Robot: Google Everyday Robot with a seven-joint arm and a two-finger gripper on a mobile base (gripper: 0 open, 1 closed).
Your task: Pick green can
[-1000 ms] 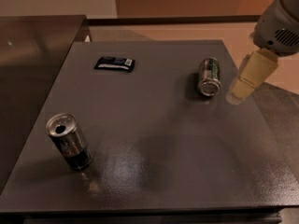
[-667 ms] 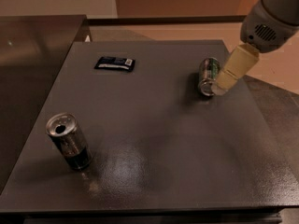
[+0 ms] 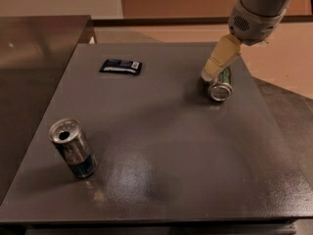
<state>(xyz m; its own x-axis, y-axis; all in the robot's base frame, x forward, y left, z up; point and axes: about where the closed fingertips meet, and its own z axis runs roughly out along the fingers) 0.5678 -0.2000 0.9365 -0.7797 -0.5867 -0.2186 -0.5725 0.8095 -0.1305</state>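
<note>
Since a moment ago the gripper [image 3: 211, 73] has swung left over the green can [image 3: 221, 85] lying upper right on the counter [image 3: 161, 131]; its grip cannot be told.

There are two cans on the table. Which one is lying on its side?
The green can at the far right, beside the gripper, lies on its side, silver end towards us. The dark blue can at front left stands upright.
</note>
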